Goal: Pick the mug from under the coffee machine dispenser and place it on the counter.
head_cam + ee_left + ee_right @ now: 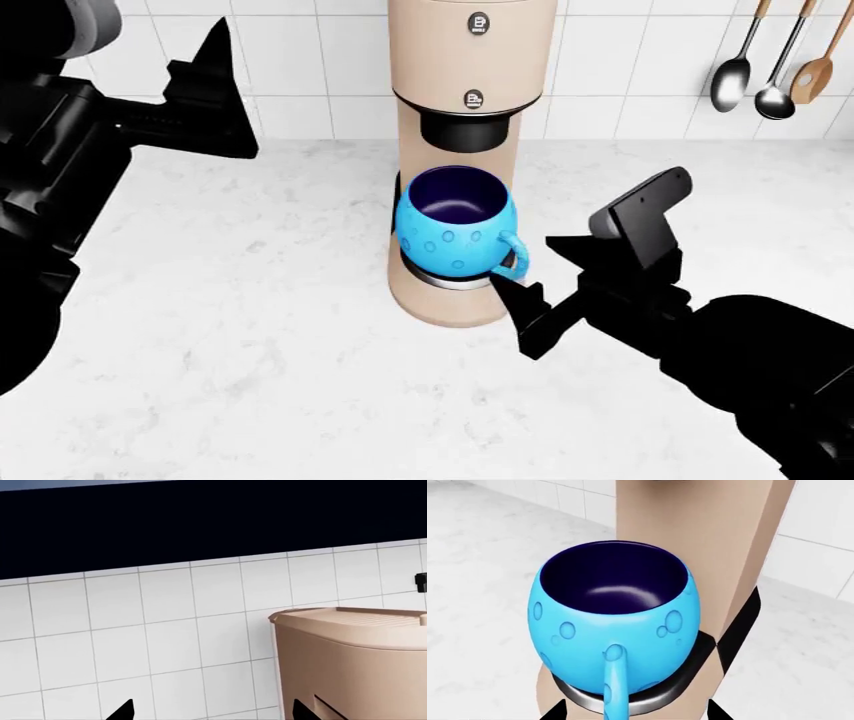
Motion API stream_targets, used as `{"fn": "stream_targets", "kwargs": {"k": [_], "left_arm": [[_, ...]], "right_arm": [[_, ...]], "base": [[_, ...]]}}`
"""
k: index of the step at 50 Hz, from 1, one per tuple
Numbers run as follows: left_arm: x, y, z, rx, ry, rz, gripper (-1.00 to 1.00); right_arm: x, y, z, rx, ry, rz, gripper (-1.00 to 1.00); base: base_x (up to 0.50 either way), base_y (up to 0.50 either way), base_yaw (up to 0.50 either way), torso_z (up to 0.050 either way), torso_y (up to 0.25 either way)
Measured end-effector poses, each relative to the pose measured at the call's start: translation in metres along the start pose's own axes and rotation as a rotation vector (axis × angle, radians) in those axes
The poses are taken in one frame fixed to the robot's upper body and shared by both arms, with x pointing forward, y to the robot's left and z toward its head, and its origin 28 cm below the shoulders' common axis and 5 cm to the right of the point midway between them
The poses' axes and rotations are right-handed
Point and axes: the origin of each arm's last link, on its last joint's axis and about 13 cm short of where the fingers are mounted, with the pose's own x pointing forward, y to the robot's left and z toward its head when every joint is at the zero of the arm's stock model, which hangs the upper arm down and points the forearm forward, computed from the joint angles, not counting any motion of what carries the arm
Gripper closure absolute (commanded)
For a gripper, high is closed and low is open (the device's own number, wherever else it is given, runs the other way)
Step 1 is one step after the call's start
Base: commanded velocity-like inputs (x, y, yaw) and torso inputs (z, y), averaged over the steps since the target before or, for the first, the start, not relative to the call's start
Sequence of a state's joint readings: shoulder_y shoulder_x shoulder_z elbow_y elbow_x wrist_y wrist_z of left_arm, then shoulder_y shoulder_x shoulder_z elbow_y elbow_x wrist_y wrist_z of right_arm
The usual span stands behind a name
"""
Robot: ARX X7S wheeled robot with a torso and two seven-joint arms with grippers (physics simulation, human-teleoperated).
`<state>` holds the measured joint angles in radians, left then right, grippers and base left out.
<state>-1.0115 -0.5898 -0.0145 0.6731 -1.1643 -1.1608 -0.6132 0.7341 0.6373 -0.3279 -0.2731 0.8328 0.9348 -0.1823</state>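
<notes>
White marble desk (240, 330), tiled wall behind. Mug (454, 222) upright on drip tray (447, 280) under coffee machine dispenser (466, 90), mouth up, handle toward right claw (534, 300). That claw spread, just short of handle. Left claw (214, 95) raised well apart; spread.

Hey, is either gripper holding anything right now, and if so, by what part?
Nothing is held. The right gripper is open, its fingertips at the handle of the mug but not closed. The left gripper is open and empty.
</notes>
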Motion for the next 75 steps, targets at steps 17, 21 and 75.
{"fn": "stream_targets", "kwargs": {"k": [17,21,75], "left_arm": [[-0.001,0.002,-0.001,-0.005,-0.001,0.004,-1.00],[-0.001,0.002,-0.002,-0.006,-0.001,0.004,-1.00],[-0.002,0.000,0.000,0.003,-0.010,-0.002,-1.00]], "right_arm": [[0.006,0.002,0.002,-0.025,0.011,0.012,-1.00],[0.007,0.001,0.002,-0.028,0.011,0.016,-1.00],[0.002,0.001,0.005,-0.043,-0.062,-0.002,1.00]], "base": [[0.00,0.00,0.00,0.000,0.000],[0.00,0.00,0.00,0.000,0.000],[0.00,0.00,0.00,0.000,0.000]]}}
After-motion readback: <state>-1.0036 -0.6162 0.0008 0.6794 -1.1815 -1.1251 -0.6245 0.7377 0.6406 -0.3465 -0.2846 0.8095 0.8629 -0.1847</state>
